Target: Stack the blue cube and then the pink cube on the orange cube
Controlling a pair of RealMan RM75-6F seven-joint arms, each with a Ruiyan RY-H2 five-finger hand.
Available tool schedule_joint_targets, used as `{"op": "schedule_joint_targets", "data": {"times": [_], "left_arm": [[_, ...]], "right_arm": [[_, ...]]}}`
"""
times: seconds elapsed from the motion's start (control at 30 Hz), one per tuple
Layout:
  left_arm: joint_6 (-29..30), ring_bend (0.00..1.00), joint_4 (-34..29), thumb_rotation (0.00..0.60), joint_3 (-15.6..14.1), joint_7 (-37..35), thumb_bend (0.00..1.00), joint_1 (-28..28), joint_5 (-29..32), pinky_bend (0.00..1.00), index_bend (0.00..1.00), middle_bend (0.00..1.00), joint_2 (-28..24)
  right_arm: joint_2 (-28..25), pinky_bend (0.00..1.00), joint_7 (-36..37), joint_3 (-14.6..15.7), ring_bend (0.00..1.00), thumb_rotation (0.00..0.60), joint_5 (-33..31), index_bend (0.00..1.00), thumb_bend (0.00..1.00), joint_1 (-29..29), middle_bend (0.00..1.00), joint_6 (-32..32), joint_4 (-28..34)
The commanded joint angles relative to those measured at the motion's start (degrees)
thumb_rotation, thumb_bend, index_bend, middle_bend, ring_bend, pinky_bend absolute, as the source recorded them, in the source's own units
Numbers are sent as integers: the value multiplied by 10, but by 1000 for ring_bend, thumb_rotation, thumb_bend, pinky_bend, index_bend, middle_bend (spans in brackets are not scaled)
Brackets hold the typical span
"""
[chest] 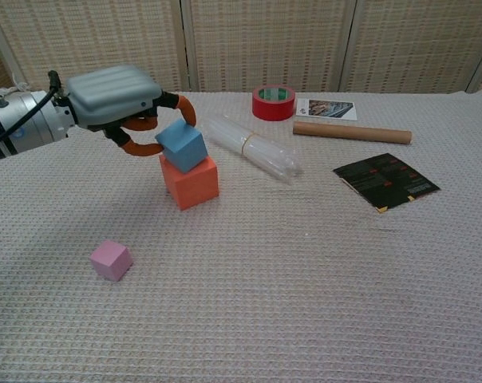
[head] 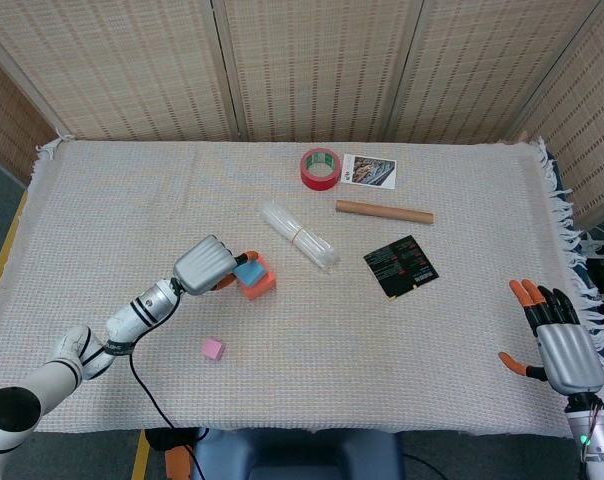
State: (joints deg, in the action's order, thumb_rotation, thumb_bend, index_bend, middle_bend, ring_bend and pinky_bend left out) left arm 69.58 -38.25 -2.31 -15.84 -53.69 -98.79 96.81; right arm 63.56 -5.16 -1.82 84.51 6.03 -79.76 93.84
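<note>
Blue cube (chest: 181,145): seated on the top face of the orange cube (chest: 190,181), turned at an angle to it so that one corner points toward the camera in the chest view; no long axis can be told, the faces being alike. It is held by the left hand (chest: 113,97), which lies just to the cube's left and slightly above it, orange-tipped fingers (chest: 185,109) curled round its far and left sides. Orange cube: placed on the woven table cloth (chest: 305,303) left of centre, flat on its base, directly beneath the blue cube. Pink cube (chest: 111,260): set apart on the cloth, nearer the camera and to the left of the stack, well clear of the left hand, one edge turned toward the viewer. Right hand (head: 562,345): seen only in the head view, at the near right edge of the table, fingers spread and nothing held. Other items noted at the far side: red tape roll (chest: 274,103), printed card (chest: 325,108), cardboard tube (chest: 352,132) lying crosswise, clear plastic bundle (chest: 253,146) lying diagonally, black leaflet (chest: 386,182).
</note>
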Motion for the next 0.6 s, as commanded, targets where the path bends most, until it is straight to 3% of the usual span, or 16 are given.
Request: {"op": "schedule_joint_targets", "data": {"times": [0.03,0.6], "left_arm": [[1,1000,0,600,0,1,332,0,0,1000,273,1000,0],[9,1000,-19,600,2,4,331,5,5,1000,242,1000,-7]], "right_arm": [[0,0,0,0,0,497,0,0,92,0,0,0,0],[-2,0,1,1,0,497,4,0,93,-2,0,-3,2]]}}
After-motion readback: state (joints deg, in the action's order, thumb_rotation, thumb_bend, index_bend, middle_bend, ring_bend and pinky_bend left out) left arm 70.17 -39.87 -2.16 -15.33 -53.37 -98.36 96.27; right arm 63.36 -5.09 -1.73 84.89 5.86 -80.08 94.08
